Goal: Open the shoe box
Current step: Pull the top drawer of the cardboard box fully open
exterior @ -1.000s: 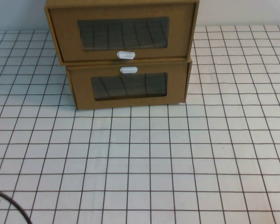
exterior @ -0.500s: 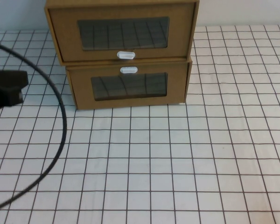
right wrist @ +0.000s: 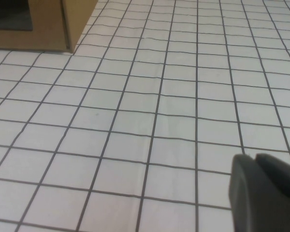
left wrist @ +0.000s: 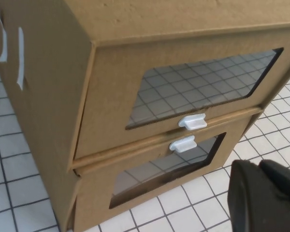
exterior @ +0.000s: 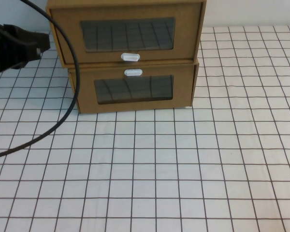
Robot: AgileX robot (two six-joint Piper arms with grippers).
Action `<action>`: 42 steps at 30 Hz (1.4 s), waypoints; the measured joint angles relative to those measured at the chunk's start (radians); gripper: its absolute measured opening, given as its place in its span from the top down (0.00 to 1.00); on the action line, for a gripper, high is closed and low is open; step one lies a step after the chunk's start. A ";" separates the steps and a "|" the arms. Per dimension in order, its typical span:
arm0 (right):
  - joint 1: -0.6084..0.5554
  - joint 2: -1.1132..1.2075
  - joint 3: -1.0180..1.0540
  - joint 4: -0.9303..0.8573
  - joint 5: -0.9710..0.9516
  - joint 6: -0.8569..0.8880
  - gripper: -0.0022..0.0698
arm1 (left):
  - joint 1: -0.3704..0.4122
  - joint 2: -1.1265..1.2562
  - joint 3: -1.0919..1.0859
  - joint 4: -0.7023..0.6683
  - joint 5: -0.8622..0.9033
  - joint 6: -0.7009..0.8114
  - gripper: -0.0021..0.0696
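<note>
Left gripper (exterior: 43, 42), jaws together, newly up at 9 o'clock of stacked shoe boxes (exterior: 183, 48); upper pull tab (exterior: 130, 57) untouched. Right gripper (right wrist: 266, 193) low over surface (right wrist: 135, 96), jaws shut.

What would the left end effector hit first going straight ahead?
Probably the upper shoe box, near its left front corner; depth unclear. The left end effector hovers beside it; the right end effector is over the table.

No legible text, label or number on the shoe box (exterior: 67, 46)
</note>
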State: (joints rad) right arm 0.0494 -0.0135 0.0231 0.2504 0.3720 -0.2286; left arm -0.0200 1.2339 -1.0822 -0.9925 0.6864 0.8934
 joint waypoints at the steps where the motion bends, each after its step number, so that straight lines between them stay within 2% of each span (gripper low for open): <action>1: 0.000 0.000 0.000 0.000 0.000 0.000 0.99 | 0.000 0.010 0.000 -0.010 0.000 0.010 0.97; 8: 0.000 0.000 0.000 0.021 -0.045 0.000 0.99 | 0.000 0.085 -0.065 -0.040 0.044 0.032 0.97; 17: 0.000 0.000 0.000 0.465 -0.227 0.000 0.99 | 0.000 0.294 -0.447 -0.018 0.213 -0.033 0.97; 24: 0.000 0.000 0.000 0.637 -0.286 0.000 0.99 | -0.052 0.458 -0.779 0.152 0.283 -0.176 0.97; 30: 0.000 0.043 -0.052 0.688 -0.080 0.000 0.99 | -0.161 0.610 -1.022 0.343 0.304 -0.283 0.97; 35: 0.000 0.257 -0.191 0.658 0.088 -0.008 0.99 | -0.242 0.722 -1.145 0.497 0.320 -0.355 0.97; 42: 0.000 0.562 -0.427 0.625 0.282 -0.166 0.99 | -0.254 0.784 -1.174 0.573 0.301 -0.389 0.97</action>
State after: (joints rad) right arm 0.0494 0.5485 -0.4036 0.8755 0.6540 -0.3943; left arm -0.2736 2.0183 -2.2565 -0.4195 0.9871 0.5042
